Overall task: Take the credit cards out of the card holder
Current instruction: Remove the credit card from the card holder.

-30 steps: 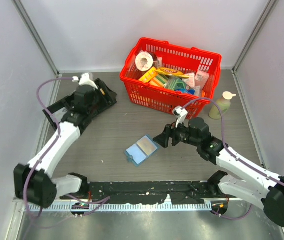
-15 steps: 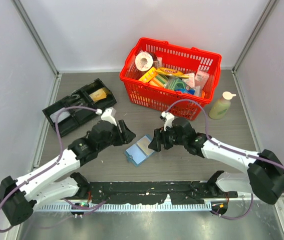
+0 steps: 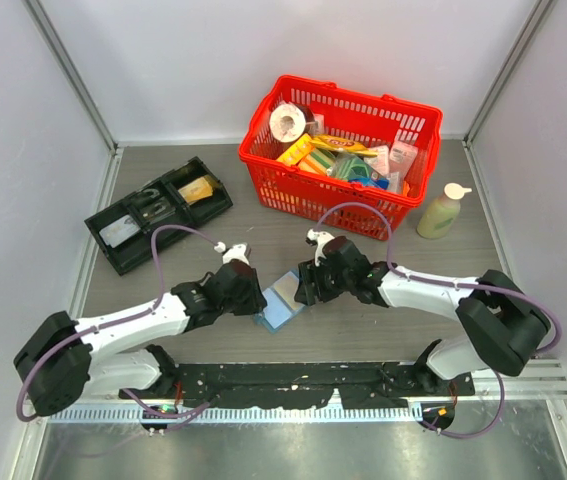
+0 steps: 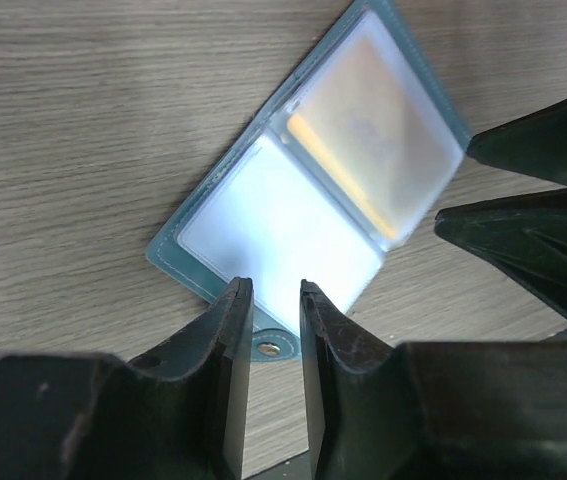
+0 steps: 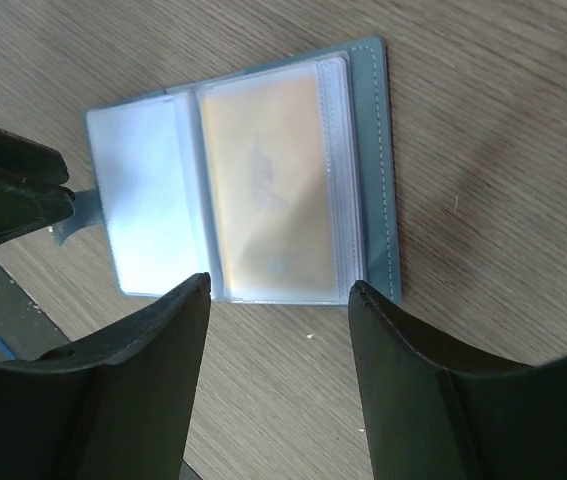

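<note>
Right now the card holder (image 3: 281, 300) lies spread open and flat on the grey wood-grain table (image 3: 263, 225), near the front edge and midway between the two arms. Its blue border frames two clear pockets. An orange-tan card (image 5: 263, 190) sits in one pocket. The other panel shows only pale glare, so I can't tell what's in it. The left gripper (image 4: 268, 290) is right down at the holder's snap-tab end, fingers a narrow slit apart, and the tab's stud shows in the gap. The right gripper (image 5: 278, 290) is at the opposite end by the orange panel, fingers spread wide with nothing between them. From the left wrist view its black tips come almost up to the holder's edge. Moving outward, a black compartmented tray (image 3: 93, 225) sits at an angle at the back left of the table. A red basket (image 3: 333, 205) full of packaged goods stands at the back centre, with a pale green pump bottle (image 3: 441, 210) just to its right. A black mounting rail (image 3: 293, 378) runs along the near edge. Plain pale walls close in the back and both sides, with metal posts (image 3: 73, 75) in the corners.
</note>
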